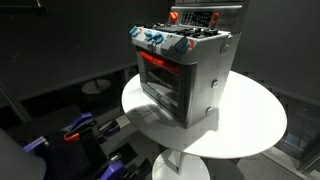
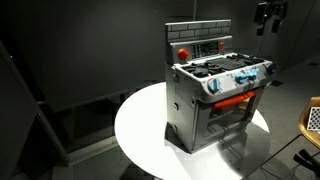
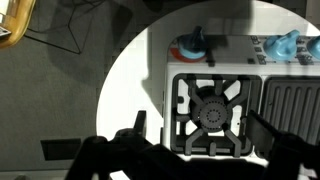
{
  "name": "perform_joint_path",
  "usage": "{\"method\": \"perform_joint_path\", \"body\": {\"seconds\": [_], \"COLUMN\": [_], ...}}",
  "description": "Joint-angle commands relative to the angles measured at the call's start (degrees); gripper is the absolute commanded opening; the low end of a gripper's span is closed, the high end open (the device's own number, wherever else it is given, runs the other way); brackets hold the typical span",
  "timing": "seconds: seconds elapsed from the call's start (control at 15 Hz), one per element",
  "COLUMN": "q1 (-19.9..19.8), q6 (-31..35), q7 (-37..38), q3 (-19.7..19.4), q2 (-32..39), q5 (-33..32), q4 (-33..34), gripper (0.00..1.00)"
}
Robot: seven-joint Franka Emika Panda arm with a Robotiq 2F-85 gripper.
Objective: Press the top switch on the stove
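Note:
The silver-grey toy stove (image 1: pixel 190 70) stands on a round white table (image 1: pixel 255 125) and shows in both exterior views (image 2: pixel 215 95). Its oven door has a red handle, and blue and red knobs (image 2: pixel 240 80) line the front. The silver-grey raised rear panel (image 2: pixel 200 45) carries a red round switch (image 2: pixel 183 51) at one end. My gripper (image 2: pixel 268 15) hangs high above the stove, apart from it. In the wrist view I look straight down on a burner (image 3: pixel 210 105), with the gripper (image 3: pixel 200 130) open and empty, one finger on each side of it.
The white table (image 2: pixel 140 130) has bare room around the stove. The surroundings are dark. Blue and red objects (image 1: pixel 75 130) sit beside the table. A yellowish object (image 3: pixel 12 25) sits at the wrist view's top corner.

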Motion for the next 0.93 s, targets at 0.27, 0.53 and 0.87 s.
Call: {"method": "perform_joint_path", "body": {"seconds": [0.27, 0.53, 0.87], "q1": [-0.6, -0.6, -0.7], "q6": [1.1, 1.1, 1.1], "q7": [-1.4, -3.3, -5.8], "q3": [0.2, 0.0, -0.3], "q2": [-11.1, -15.5, -19.8], "q5": [-2.7, -2.5, -2.4], "q4": [-12.2, -17.2, -21.6], "gripper": [1.00, 1.00, 1.00]}}
